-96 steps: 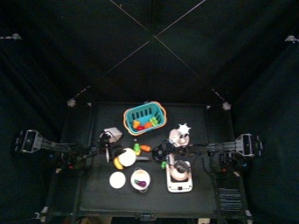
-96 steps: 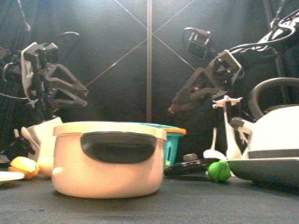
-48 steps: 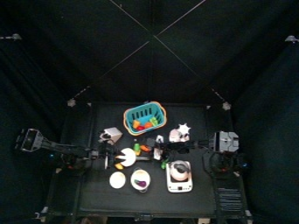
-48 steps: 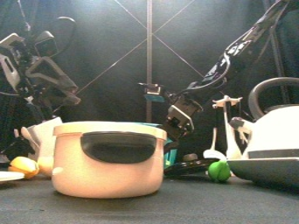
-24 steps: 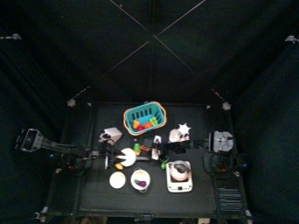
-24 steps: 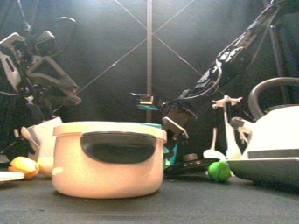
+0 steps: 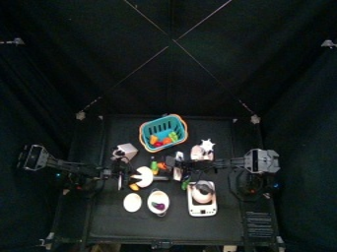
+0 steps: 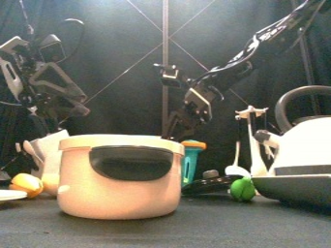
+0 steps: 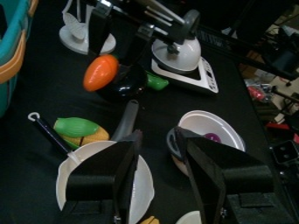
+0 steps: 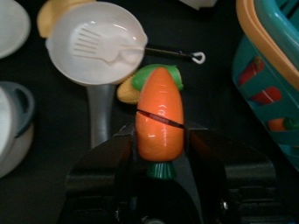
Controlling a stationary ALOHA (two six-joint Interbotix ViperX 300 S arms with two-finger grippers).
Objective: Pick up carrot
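right claw [image 10: 159, 149]: pinching carrot [image 10: 159, 112] near its leafy end, lifted just beside basket [image 10: 271, 61] | left claw [image 9: 158, 166]: spread, empty | risk: carrot may be tipped out, since only its end is gripped

Blk table [image 7: 224, 212]: basket [image 7: 164, 132], pot [image 8: 119, 174], kettle [image 8: 300, 145], plates [image 7: 132, 202].

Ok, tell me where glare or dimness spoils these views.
Top view: dim, the table tiny, items hard to read. Front view: the pot and kettle bright against dark curtains. Right wrist view: the carrot evenly lit and clear. Left wrist view: the white plate slightly washed out.
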